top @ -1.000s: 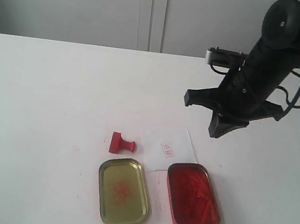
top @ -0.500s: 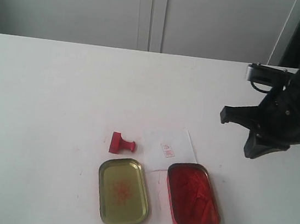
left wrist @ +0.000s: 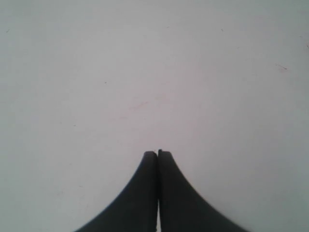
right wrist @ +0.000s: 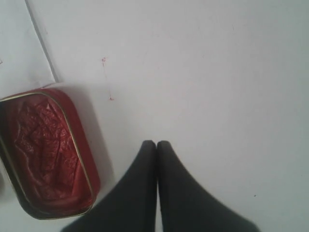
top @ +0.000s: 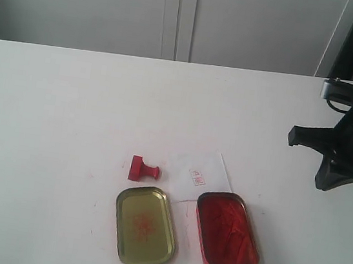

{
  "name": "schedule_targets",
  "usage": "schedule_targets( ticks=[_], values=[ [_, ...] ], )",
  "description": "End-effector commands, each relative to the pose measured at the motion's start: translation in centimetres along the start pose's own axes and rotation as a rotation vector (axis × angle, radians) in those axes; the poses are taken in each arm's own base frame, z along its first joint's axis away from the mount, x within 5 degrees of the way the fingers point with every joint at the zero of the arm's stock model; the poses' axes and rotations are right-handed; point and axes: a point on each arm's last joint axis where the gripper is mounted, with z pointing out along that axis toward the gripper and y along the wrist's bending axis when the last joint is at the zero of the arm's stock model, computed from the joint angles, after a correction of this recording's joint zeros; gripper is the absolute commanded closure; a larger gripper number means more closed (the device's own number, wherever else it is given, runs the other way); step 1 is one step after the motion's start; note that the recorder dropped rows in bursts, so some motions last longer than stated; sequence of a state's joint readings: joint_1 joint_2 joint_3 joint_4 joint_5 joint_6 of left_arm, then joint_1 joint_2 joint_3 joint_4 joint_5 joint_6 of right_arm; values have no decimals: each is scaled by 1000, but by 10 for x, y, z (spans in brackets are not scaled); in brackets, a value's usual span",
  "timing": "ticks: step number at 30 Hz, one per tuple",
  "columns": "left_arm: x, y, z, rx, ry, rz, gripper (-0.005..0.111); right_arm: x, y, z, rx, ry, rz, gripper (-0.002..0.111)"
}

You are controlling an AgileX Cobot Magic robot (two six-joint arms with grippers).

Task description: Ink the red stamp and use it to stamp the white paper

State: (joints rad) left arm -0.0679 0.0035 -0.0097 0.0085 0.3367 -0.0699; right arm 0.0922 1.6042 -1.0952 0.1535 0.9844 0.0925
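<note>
The red stamp (top: 140,168) lies on its side on the white table, handle pointing right, just left of the white paper (top: 198,175). The paper carries a small red stamp mark (top: 196,177); its corner also shows in the right wrist view (right wrist: 21,46). My right gripper (top: 326,184) hangs shut and empty at the far right, well away from the stamp; in its wrist view the fingertips (right wrist: 156,143) meet beside the red ink tin (right wrist: 46,150). My left gripper (left wrist: 157,153) is shut over bare table and does not appear in the exterior view.
Two open rounded-rectangular tins sit at the front: a gold-lined lid (top: 144,226) with a faint red smear, and the red-filled ink tin (top: 226,233) to its right, below the paper. White cabinet doors (top: 179,15) stand behind the table's far edge.
My right arm has swung away to the right, from above the paper to the table's right edge. Stamp, paper and tins have not moved.
</note>
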Motion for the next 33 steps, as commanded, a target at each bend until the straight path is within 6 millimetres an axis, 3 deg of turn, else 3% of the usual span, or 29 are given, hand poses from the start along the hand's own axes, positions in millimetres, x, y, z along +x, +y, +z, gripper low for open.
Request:
schedule_targets(
  ticks=[1,6,13,33],
  values=[
    [4,0,1,1,20,-2,107,1,-2,-2,9,-10,-13,108],
    [4,0,1,1,20,-2,107,4,-3,0,14,12,-12,108],
    [4,0,1,1,20,-2,107,24,-8,5,18,29,-8,108],
    [4,0,1,1,20,-2,107,84,-17,-25,14,-180,-61,108]
  ],
)
